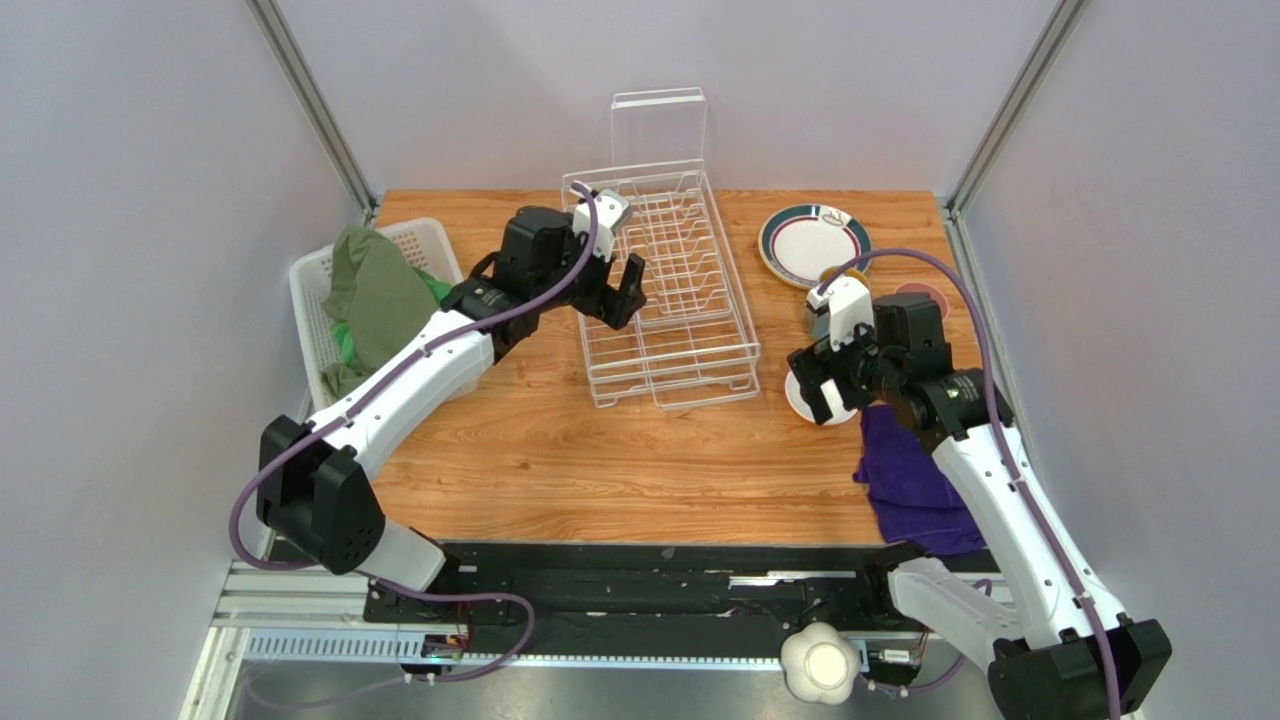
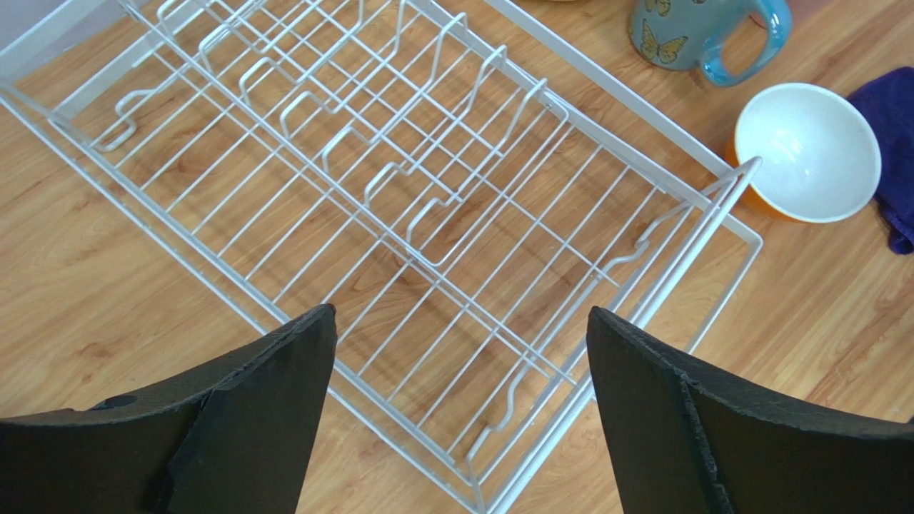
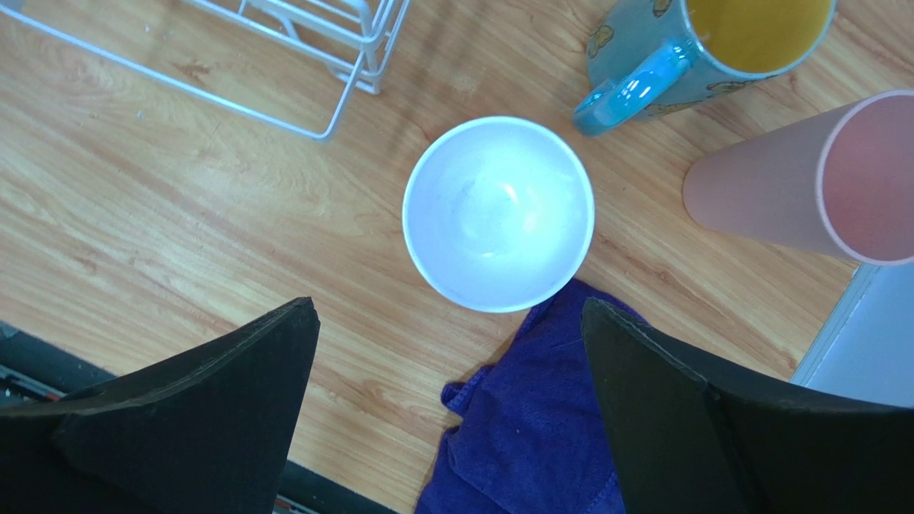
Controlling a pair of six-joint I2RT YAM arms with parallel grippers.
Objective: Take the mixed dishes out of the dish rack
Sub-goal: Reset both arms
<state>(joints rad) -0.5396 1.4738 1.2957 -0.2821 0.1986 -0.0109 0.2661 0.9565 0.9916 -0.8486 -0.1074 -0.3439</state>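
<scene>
The white wire dish rack (image 1: pixel 676 293) lies mid-table with bare tines (image 2: pixel 429 203) and a clear panel (image 1: pixel 658 128) at its far end. My left gripper (image 1: pixel 621 296) hovers open over the rack's left side, nothing between its fingers (image 2: pixel 258 418). On the table to the right of the rack stand the orange bowl with white inside (image 3: pixel 499 212), the blue patterned mug (image 3: pixel 697 48) and the pink cup (image 3: pixel 815 187). My right gripper (image 3: pixel 451 407) is open above the wood just near of the bowl. The dark-rimmed plate (image 1: pixel 815 243) lies at the back right.
A purple cloth (image 1: pixel 917 488) lies by the right arm, touching the bowl's near side (image 3: pixel 536 428). A white slatted basket (image 1: pixel 323 323) with a green cloth (image 1: pixel 376 293) stands at the left. Grey walls close in both sides.
</scene>
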